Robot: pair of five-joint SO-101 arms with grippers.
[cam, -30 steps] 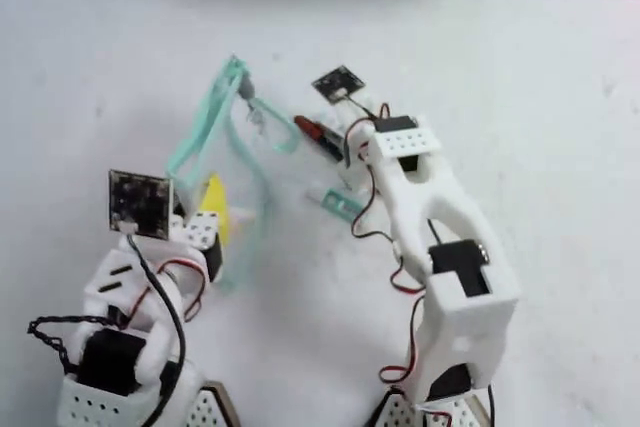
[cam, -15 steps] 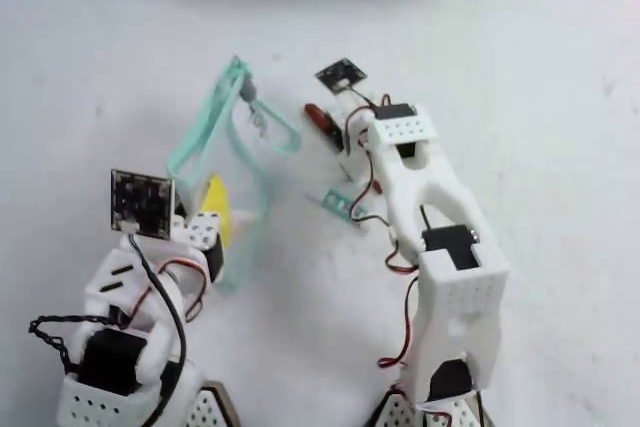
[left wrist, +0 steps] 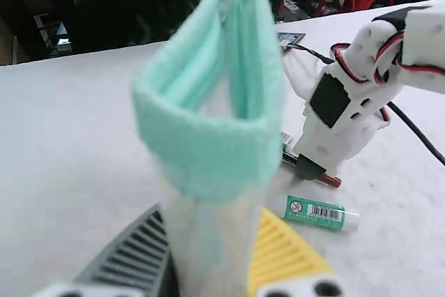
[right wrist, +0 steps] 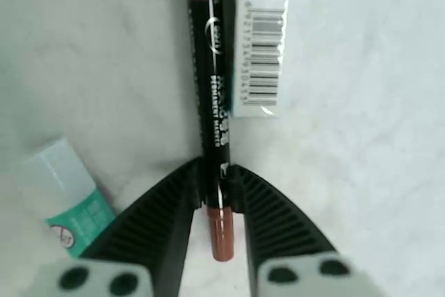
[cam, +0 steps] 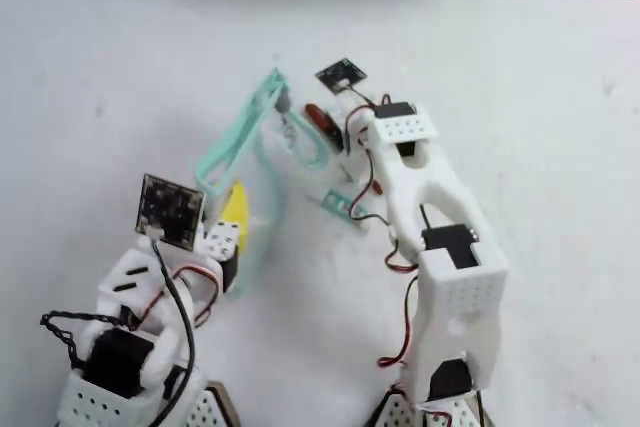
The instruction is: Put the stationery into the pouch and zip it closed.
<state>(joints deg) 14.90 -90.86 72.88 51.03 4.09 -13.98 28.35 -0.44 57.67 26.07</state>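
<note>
The pouch (cam: 248, 152) is clear with a teal zipper band (left wrist: 208, 102) and stands open-mouthed, its pull (cam: 284, 100) at the far end. My left gripper (cam: 235, 225) is shut on the pouch's near edge, between a yellow finger (left wrist: 281, 259) and a grey finger (left wrist: 132, 262). My right gripper (cam: 335, 137) is shut on a black and red marker (right wrist: 215, 102) lying on the table just right of the pouch mouth; the marker (cam: 320, 124) points towards the pouch. A teal and white glue stick (cam: 340, 204) lies loose beside the right arm, and the same stick (left wrist: 320, 212) is in the left wrist view.
The white table (cam: 520, 67) has free room to the right and at the back. A white barcoded label (right wrist: 259, 33) lies alongside the marker. The right arm's red and black wires (cam: 365, 197) hang near the glue stick. A dark edge runs behind the table.
My left gripper has swung the pouch to the right, so its mouth is now close to the marker. The right gripper shifted slightly farther back with the marker, then held still.
</note>
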